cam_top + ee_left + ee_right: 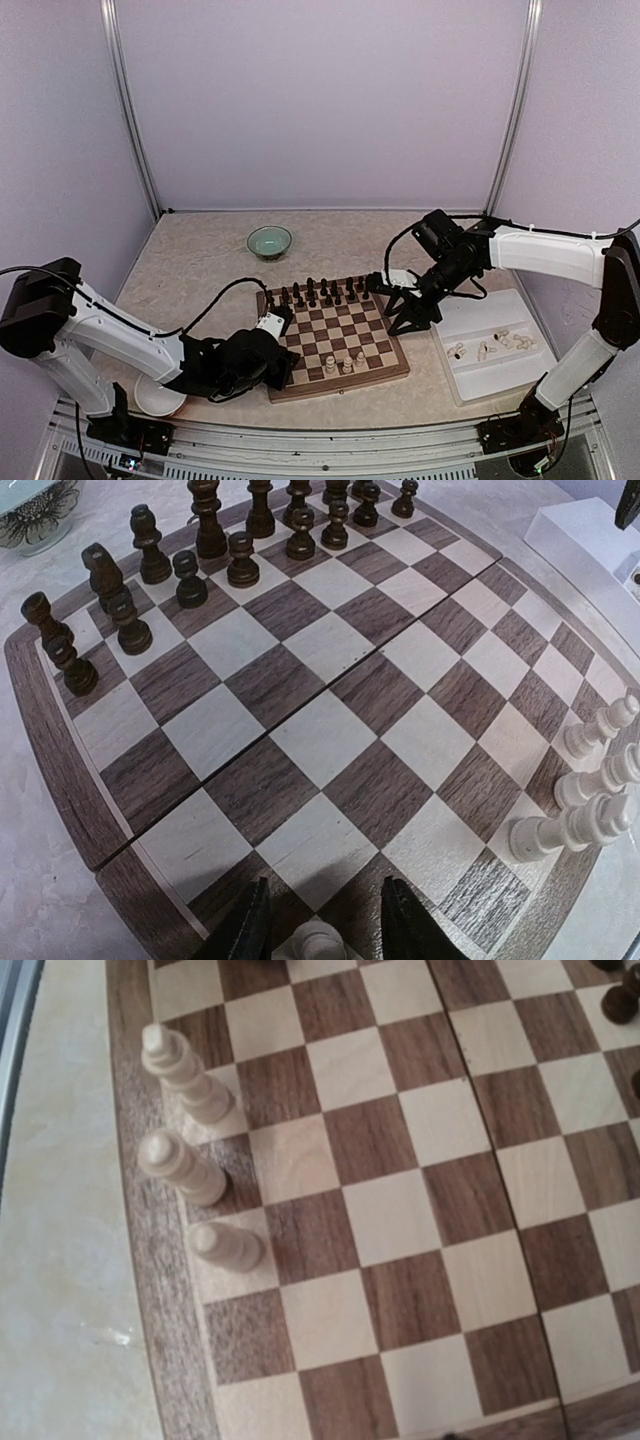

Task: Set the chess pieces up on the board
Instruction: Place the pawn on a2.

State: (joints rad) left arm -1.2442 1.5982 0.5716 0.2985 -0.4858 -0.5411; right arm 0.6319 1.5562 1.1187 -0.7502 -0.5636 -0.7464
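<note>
The board point(300, 345) lies at the table's middle, with three cream chess pieces point(345, 362) standing on its near row. They also show in the left wrist view point(565, 830) and the right wrist view point(180, 1167). My left gripper point(285, 368) is low over the board's near left corner. Its fingers point(250, 925) are narrowed around another cream piece point(318, 942), of which only the top shows. My right gripper point(410, 318) hangs over the board's right edge, jaws spread and empty. Its fingers are out of the right wrist view, which looks down on the board point(400, 1210).
Dark brown chessmen point(320, 293) fill the board's two far rows, also seen in the left wrist view point(210, 540). A white tray point(470, 315) at the right holds several loose cream pieces point(490, 348). A teal bowl point(269, 240) stands behind the board. A white bowl point(158, 402) sits under my left arm.
</note>
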